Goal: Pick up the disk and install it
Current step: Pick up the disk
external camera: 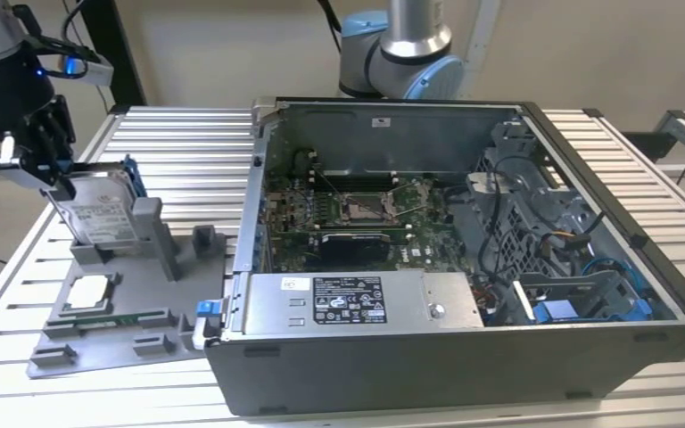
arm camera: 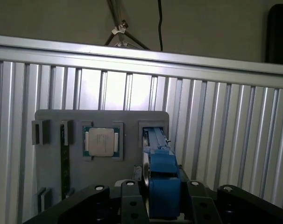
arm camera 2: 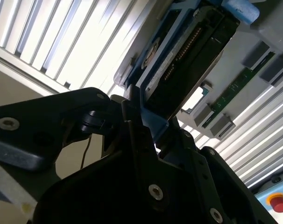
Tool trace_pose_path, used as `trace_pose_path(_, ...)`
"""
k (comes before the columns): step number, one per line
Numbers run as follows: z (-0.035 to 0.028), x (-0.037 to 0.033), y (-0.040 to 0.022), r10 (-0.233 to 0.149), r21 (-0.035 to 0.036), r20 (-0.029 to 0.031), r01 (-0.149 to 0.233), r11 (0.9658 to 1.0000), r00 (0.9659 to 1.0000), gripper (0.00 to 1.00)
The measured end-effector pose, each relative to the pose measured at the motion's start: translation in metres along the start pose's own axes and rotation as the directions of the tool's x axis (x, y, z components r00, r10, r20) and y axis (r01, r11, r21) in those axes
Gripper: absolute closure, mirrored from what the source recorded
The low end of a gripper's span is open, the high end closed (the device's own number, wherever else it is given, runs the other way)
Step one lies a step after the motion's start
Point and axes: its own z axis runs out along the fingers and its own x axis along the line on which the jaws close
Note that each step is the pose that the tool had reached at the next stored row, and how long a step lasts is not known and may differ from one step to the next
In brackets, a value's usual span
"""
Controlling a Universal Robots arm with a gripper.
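The disk (external camera: 103,214), silver-grey with a white label and a blue frame, stands nearly upright in a slot of the grey fixture (external camera: 140,325) at the exterior view's left. My gripper (external camera: 47,174) comes down on its upper corner and is shut on the disk. In the first wrist view the disk's blue edge (arm camera: 164,175) runs between the black fingers of my gripper (arm camera: 164,205). In the second wrist view the disk (arm camera 2: 188,60) reaches away from my gripper (arm camera 2: 155,128), which clamps its blue frame.
The fixture also holds a small square silver chip (external camera: 86,292) (arm camera: 101,141) and a green memory stick (external camera: 117,319). An open computer case (external camera: 462,374) lies to the exterior view's right, with a silver labelled box (external camera: 360,301) and a blue-trimmed bay (external camera: 557,310). Everything rests on a slatted metal table (external camera: 188,143).
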Motion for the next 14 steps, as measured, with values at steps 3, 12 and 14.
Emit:
trace_pose_path(3,-0.0033,-0.0002,0.0000,0.000,0.0000,0.0000,0.000,1.0000,1.0000,1.00)
trace_pose_path(12,-0.0109,-0.0005,0.0000,0.000,0.0002,0.0001,0.000,1.0000,1.0000,1.00)
trace_pose_path(14,-0.0108,-0.0005,0.0000,0.000,0.0004,0.0005,0.000,1.0000,1.0000,1.00)
